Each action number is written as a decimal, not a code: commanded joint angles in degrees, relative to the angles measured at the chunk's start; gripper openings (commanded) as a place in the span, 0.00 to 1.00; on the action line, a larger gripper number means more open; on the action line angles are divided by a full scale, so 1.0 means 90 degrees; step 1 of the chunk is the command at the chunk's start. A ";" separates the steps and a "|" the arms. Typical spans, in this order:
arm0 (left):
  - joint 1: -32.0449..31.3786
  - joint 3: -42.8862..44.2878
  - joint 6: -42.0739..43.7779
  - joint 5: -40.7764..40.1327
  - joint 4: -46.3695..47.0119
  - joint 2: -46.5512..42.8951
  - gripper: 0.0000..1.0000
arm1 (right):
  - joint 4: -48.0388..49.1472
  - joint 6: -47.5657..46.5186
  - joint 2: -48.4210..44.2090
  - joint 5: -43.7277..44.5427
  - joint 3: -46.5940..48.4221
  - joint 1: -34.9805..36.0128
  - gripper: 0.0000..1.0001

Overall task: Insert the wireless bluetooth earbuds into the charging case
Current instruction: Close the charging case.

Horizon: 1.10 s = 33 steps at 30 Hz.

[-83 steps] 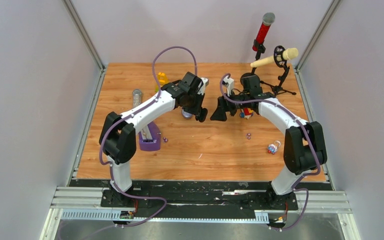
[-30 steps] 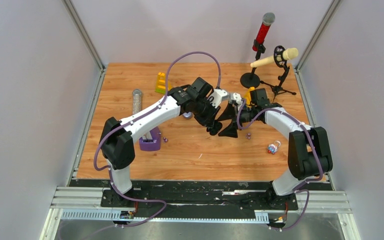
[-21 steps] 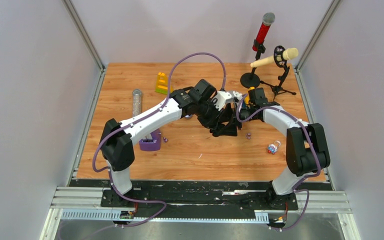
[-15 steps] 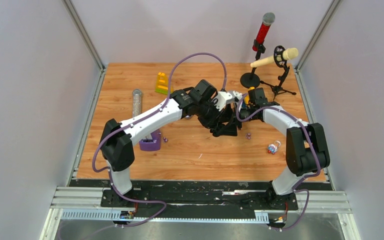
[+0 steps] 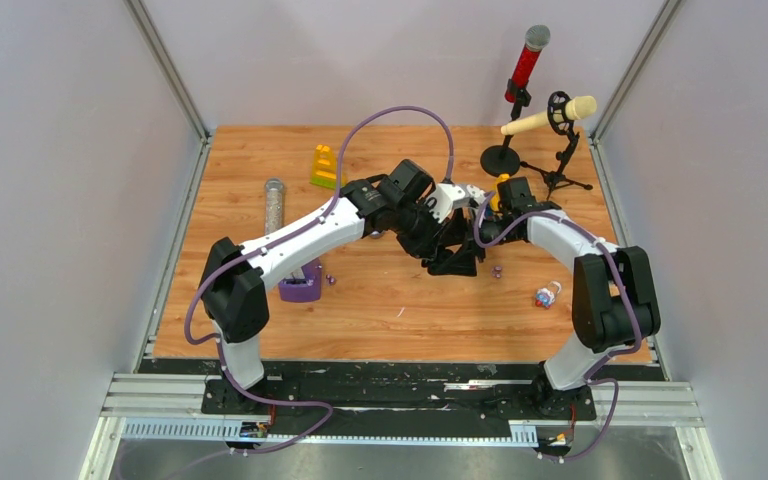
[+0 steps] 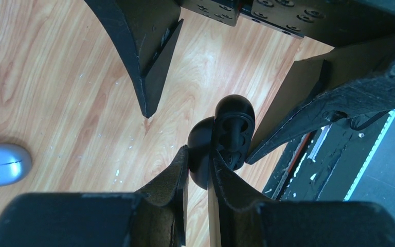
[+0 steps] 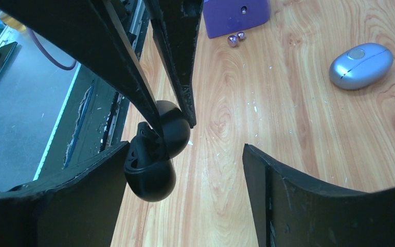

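Observation:
A black charging case (image 6: 226, 139) hangs open above the table, its two halves hinged apart. My left gripper (image 6: 198, 160) is shut on one half of it. In the right wrist view the same case (image 7: 151, 162) sits between the fingers of my right gripper (image 7: 185, 172), close against the left finger (image 7: 82, 198); whether they touch I cannot tell. The right gripper is open. Two small purple earbuds (image 7: 236, 38) lie on the wood by a purple block (image 7: 235, 15). From above, both grippers meet at the table's middle (image 5: 450, 255), and two more earbuds lie to their right.
A silver pebble-shaped case (image 7: 361, 65) lies shut on the table behind the left arm. A small clear bottle (image 5: 546, 294) lies front right. Two microphones on stands (image 5: 535, 110) occupy the back right corner. A metal cylinder (image 5: 274, 200) and a yellow piece (image 5: 324, 165) are at the back left.
Over the last second the right gripper's fingers have closed in around the case held by the left gripper. In the last half second both arms have hardly moved.

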 commanded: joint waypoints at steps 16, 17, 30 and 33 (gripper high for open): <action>-0.0013 0.0022 0.0060 0.0242 0.0184 -0.0319 0.20 | -0.1399 -0.1542 0.0104 -0.0381 0.0652 -0.0207 0.84; -0.0011 0.0025 0.0059 0.0242 0.0173 -0.0317 0.20 | -0.1430 -0.1579 0.0125 -0.0369 0.0662 -0.0204 0.79; -0.0008 0.0018 0.0065 0.0264 0.0179 -0.0307 0.20 | -0.1981 -0.2053 0.0290 -0.0288 0.0827 -0.0234 0.81; -0.0010 0.0018 0.0060 0.0280 0.0184 -0.0299 0.20 | -0.2022 -0.2020 0.0367 -0.0318 0.0889 -0.0250 0.71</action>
